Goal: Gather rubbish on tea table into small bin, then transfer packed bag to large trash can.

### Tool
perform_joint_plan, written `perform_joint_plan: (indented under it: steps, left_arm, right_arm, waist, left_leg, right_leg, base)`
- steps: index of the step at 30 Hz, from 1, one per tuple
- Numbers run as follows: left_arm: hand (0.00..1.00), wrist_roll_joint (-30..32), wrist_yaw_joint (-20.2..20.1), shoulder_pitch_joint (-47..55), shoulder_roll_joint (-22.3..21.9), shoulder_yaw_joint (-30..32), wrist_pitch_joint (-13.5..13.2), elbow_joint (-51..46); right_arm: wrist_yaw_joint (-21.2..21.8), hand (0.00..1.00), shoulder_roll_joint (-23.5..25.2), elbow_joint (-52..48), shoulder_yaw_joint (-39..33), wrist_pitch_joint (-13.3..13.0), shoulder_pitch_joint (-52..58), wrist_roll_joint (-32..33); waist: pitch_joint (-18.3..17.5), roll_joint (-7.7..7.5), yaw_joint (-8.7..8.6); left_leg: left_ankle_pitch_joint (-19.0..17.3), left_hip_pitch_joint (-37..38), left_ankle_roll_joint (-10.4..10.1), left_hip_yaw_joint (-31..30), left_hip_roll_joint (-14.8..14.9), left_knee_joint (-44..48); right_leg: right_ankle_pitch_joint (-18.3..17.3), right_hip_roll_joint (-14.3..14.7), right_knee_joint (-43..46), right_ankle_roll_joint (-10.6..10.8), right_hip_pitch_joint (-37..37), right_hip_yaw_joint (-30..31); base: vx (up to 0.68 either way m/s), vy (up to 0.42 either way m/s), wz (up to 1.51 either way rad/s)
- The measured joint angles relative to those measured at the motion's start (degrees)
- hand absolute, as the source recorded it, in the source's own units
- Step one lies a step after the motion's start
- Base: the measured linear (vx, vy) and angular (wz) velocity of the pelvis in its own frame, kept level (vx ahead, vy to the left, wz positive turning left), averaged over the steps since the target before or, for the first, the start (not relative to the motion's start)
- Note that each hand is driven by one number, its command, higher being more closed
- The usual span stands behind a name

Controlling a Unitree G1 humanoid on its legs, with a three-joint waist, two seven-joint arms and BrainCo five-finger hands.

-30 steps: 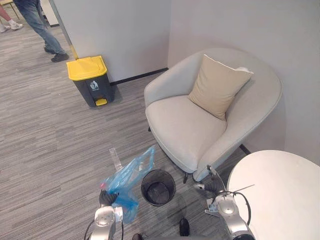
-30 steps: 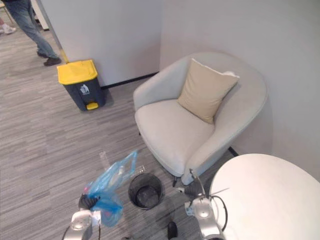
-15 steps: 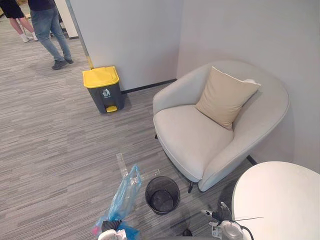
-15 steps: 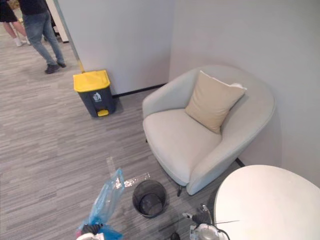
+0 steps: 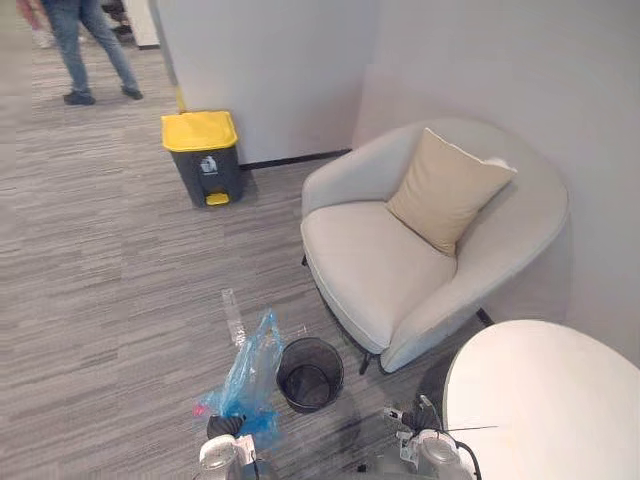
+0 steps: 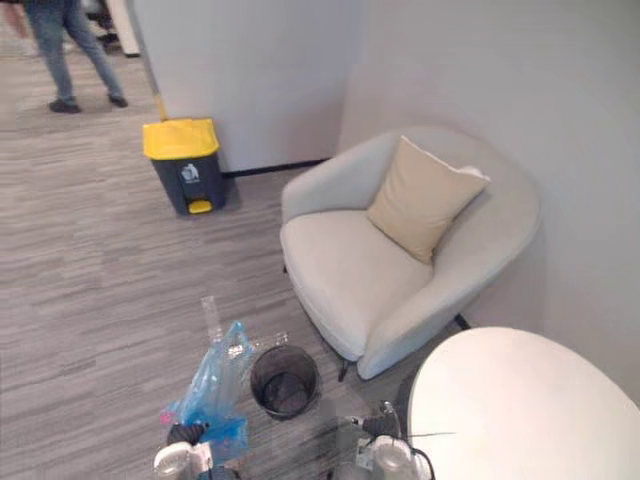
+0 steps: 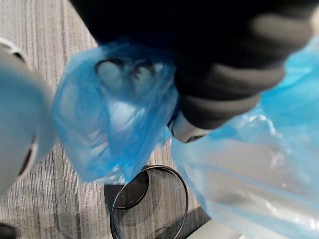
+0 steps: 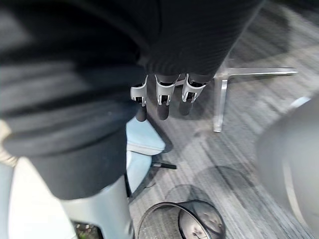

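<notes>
Left hand (image 5: 222, 428) tight around blue bag (image 5: 252, 368), just beside small bin (image 5: 310, 400)

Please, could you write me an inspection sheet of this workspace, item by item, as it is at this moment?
surface: round white table at the robot's right; rubbish on it, nothing seen.
job's things: blue bag held in the left hand, beside the small bin, a black mesh one standing on the floor; large trash can, yellow lid closed, farther off against the wall.
clutter: a clear strip lying on the floor beyond the bag.
hands: left hand shut on the blue bag; right hand open, holding nothing.
cables: a black one looping at the right wrist, by the table's edge.
surroundings: pale armchair with a beige cushion; a person, legs in view, at the far end of the floor.
</notes>
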Motion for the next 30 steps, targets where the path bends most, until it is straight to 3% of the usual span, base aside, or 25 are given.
perform_joint_plan:
  steps: [1,3,5,7,8,10,12,14,15,16,17,18,19,21,27,30]
  left_arm:
    - [1.00,-0.01,0.07,0.37,-0.74,-0.14,-0.15,-0.07]
    - [1.00,-0.04,0.18,-0.43,-1.37,-0.80,-0.16,0.07]
    - [1.00,-0.05,0.08,-0.64,-1.31,-2.05,-0.16,0.13]
    - [1.00,-0.05,0.08,-0.37,-1.32,-1.98,-0.18,0.14]
    - [1.00,0.00,0.05,-0.42,-1.14,-1.96,-0.21,-0.04]
    - [1.00,0.01,0.06,-0.87,-1.12,-1.99,-0.22,-0.38]
    - [1.00,0.01,0.06,-0.84,-1.25,-2.47,-0.23,-0.49]
    - [1.00,0.01,-0.03,-0.81,-1.20,-3.17,-0.19,-0.35]
    - [1.00,0.01,-0.03,-0.80,-1.18,-3.68,-0.19,-0.11]
    - [1.00,0.03,-0.14,-1.02,-0.95,-4.68,-0.10,0.03]
    - [1.00,0.06,-0.12,-1.10,-0.50,-4.86,-0.05,0.02]
    - [1.00,0.10,-0.08,-0.58,0.81,-5.46,0.14,0.84]
    - [1.00,0.11,-0.09,-0.66,1.37,-6.80,0.31,1.50]
    - [1.00,0.13,-0.07,-1.04,1.64,-8.41,0.23,1.52]
    - [1.00,1.50,-0.06,-0.73,3.67,-8.62,0.23,4.48]
    - [1.00,2.23,-0.07,-1.00,4.58,-8.44,0.21,4.89]
  right_arm:
    - [-0.36,0.00,-0.67,-0.09,0.09,-0.01,-0.77,0.03]
    - [-0.96,0.00,-1.38,-0.12,0.11,-0.06,-2.74,0.03]
    - [-1.33,0.00,-1.38,-0.15,0.16,-0.14,-3.05,0.08]
    - [-1.45,0.00,-1.21,-0.05,0.15,-0.11,-2.81,0.06]
    - [-1.84,0.00,-0.42,-0.01,0.05,-0.06,-3.02,0.03]
    - [-2.42,0.00,-0.59,-0.02,0.05,0.06,-3.21,0.03]
    - [-2.78,0.00,-0.65,-0.03,0.05,0.10,-3.09,-0.02]
    - [-2.82,0.00,-0.65,-0.05,0.02,0.12,-2.69,-0.14]
    - [-2.82,0.00,-0.65,-0.06,-0.43,0.14,-1.53,-0.25]
    - [-2.88,0.00,-0.50,0.36,-1.47,0.36,-0.93,-0.28]
    - [-2.84,0.00,0.16,0.61,-1.98,0.83,-0.72,-0.22]
    - [-2.78,0.00,1.10,1.65,-1.99,1.03,-0.55,-0.16]
    - [-2.87,0.00,1.02,1.82,-2.70,1.02,-0.16,-0.15]
    - [-3.08,0.00,0.58,2.22,-3.23,1.03,-0.05,-0.22]
    - [-3.06,0.00,0.51,4.67,-3.15,1.05,-1.64,-1.82]
    - [-3.12,0.00,0.61,4.67,-3.24,1.05,-1.65,-2.06]
  waist:
    - [0.00,1.32,0.69]
    - [1.64,3.08,0.69]
    - [2.28,4.24,0.19]
    - [2.65,4.51,-0.31]
    - [3.02,4.13,-0.49]
    - [3.58,3.35,-0.48]
    - [3.91,2.98,-0.65]
    - [3.70,3.34,-0.85]
    - [3.22,4.33,-1.17]
    - [2.82,4.79,-1.43]
    - [2.67,4.03,-1.40]
    - [1.67,2.31,-1.39]
    - [1.38,1.93,-1.68]
    - [1.46,2.16,-2.06]
    - [1.54,2.14,-1.65]
    - [2.19,1.05,-1.65]
  left_leg:
    - [1.68,-1.06,-0.52,-0.28,0.65,-1.06]
    - [4.23,-3.11,-1.27,-1.65,1.29,-2.15]
    - [7.20,-4.40,-2.00,-3.89,1.74,-4.32]
    - [10.52,-4.32,-2.28,-5.47,1.86,-7.92]
    - [10.77,-4.81,-1.31,-4.69,2.30,-8.18]
    - [8.22,-5.50,-0.14,-3.21,1.96,-2.51]
    - [0.97,-5.00,1.10,-0.67,1.36,6.69]
    - [-3.39,-3.84,1.08,1.14,1.93,10.62]
    - [-7.64,-2.88,0.89,4.30,4.15,13.20]
    - [-9.08,-3.35,-0.94,6.29,3.80,10.56]
    - [-8.27,-3.22,-0.73,6.30,2.40,8.38]
    - [-4.77,-1.40,0.21,5.36,-1.71,1.60]
    - [-2.16,0.07,1.30,4.59,-4.34,-3.01]
    - [-0.65,0.78,2.42,2.81,-6.79,-6.03]
    - [3.35,3.31,3.01,1.32,-10.00,-13.79]
    - [3.23,3.65,3.64,-0.11,-10.98,-14.19]
  right_leg:
    - [-0.46,1.22,-5.03,-1.10,1.64,0.30]
    - [0.04,2.57,-8.89,-4.01,1.76,-0.71]
    - [1.00,3.12,-11.12,-5.60,1.77,-3.53]
    - [1.78,3.22,-11.82,-6.88,1.69,-6.12]
    - [2.97,2.21,-12.82,-8.28,1.20,-8.56]
    - [3.79,0.95,-13.15,-8.31,0.92,-9.19]
    - [5.55,-1.57,-14.83,-7.42,0.87,-10.20]
    - [6.80,-2.90,-15.70,-6.54,0.82,-11.55]
    - [7.86,-3.65,-16.23,-5.18,1.01,-13.73]
    - [8.45,-4.12,-16.30,-3.68,1.21,-15.18]
    - [8.91,-4.93,-16.85,-3.08,1.10,-15.49]
    - [9.75,-6.39,-20.01,-2.51,1.57,-16.25]
    - [10.77,-6.41,-22.91,-2.96,3.61,-16.37]
    - [12.51,-6.81,-25.71,-2.94,5.96,-16.38]
    - [13.67,-7.50,-28.42,-2.58,6.85,-16.56]
    - [11.52,-8.85,-26.05,-0.75,7.18,-18.90]
  base:
    - [-0.13,-0.156,0.03]
    - [-0.18,-0.151,0.19]
    - [-0.29,-0.129,0.54]
    - [-0.29,-0.071,0.66]
    - [-0.29,-0.021,0.50]
    - [-0.22,0.034,0.42]
    - [-0.22,0.138,0.39]
    - [-0.17,0.220,0.43]
    - [-0.13,0.329,0.84]
    - [-0.09,0.276,0.83]
    - [-0.01,0.200,0.70]
    - [-0.02,0.155,0.58]
    - [-0.01,0.182,0.61]
    - [-0.01,0.131,0.67]
    - [-0.01,0.064,0.17]
    - [0.04,0.009,0.28]
